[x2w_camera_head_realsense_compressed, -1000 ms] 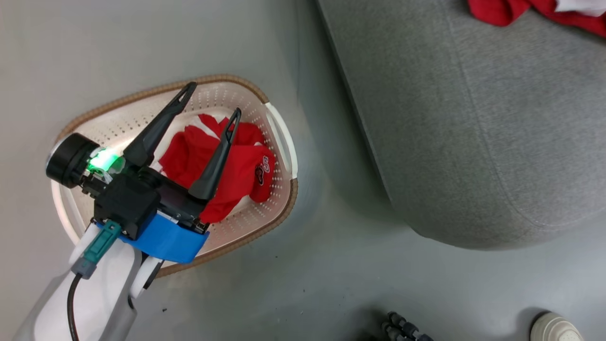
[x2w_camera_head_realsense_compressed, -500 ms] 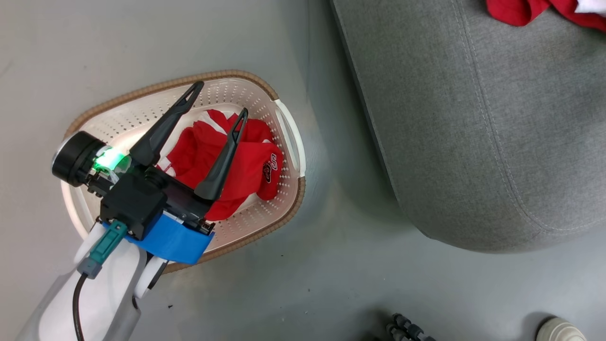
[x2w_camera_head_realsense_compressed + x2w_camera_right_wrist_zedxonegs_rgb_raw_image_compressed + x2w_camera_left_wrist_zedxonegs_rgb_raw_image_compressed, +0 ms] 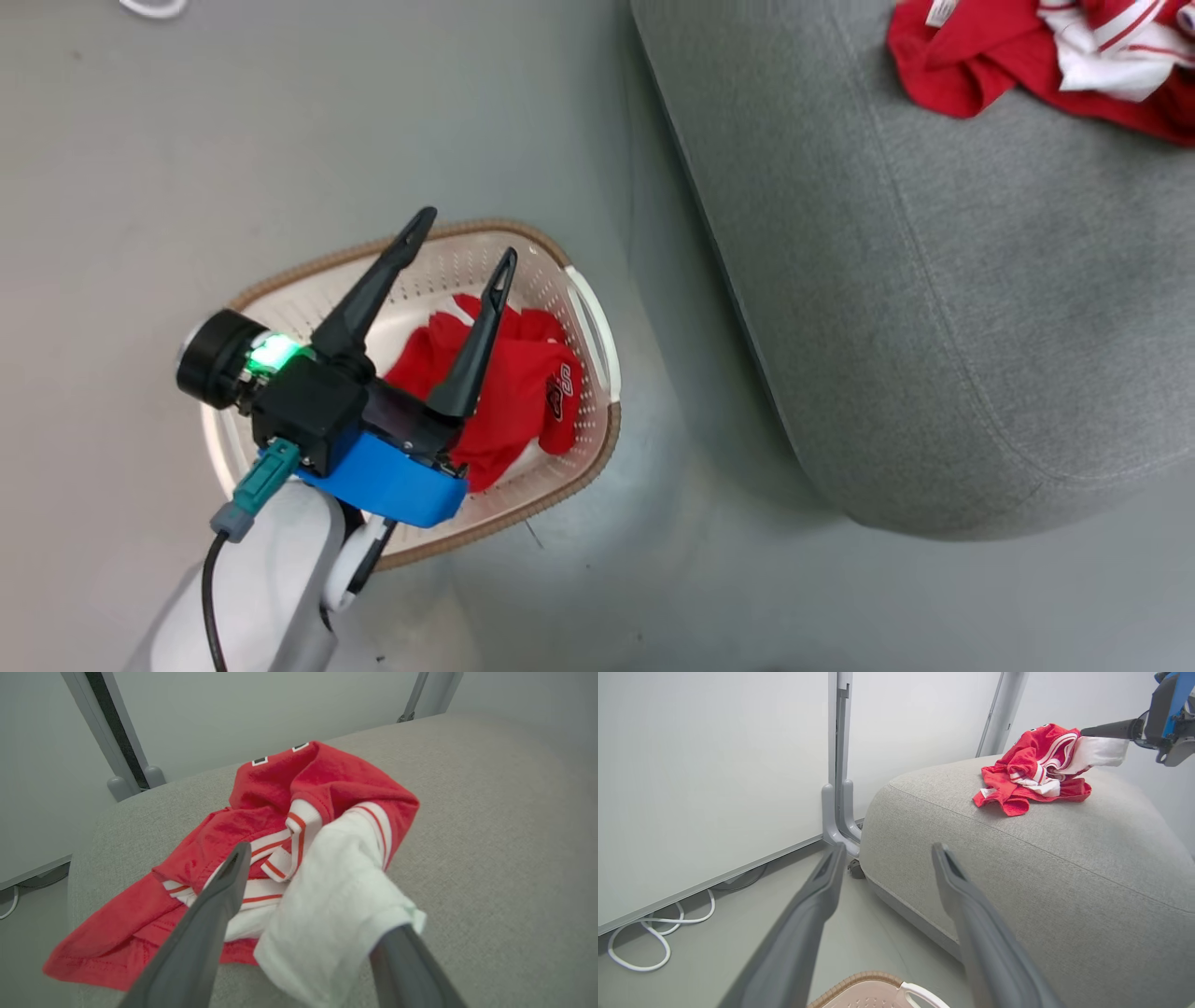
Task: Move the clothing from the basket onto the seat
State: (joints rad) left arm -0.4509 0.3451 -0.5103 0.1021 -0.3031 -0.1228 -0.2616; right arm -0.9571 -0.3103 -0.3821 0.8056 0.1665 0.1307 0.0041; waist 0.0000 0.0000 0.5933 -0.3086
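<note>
Right wrist view: our right gripper (image 3: 317, 889) just sprang wide, so the first garment (image 3: 280, 793) is on the seat (image 3: 490, 835). Left gripper (image 3: 467, 234) hangs open and empty over the basket (image 3: 546, 280) at the seat's 8 o'clock, second garment (image 3: 518, 392) next.

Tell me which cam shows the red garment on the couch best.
Right wrist view: the garment is close up on the couch, its folds, stripes and white panel clear. Left wrist view shows the whole garment, but small and far. Head view crops it at the top right edge.
</note>
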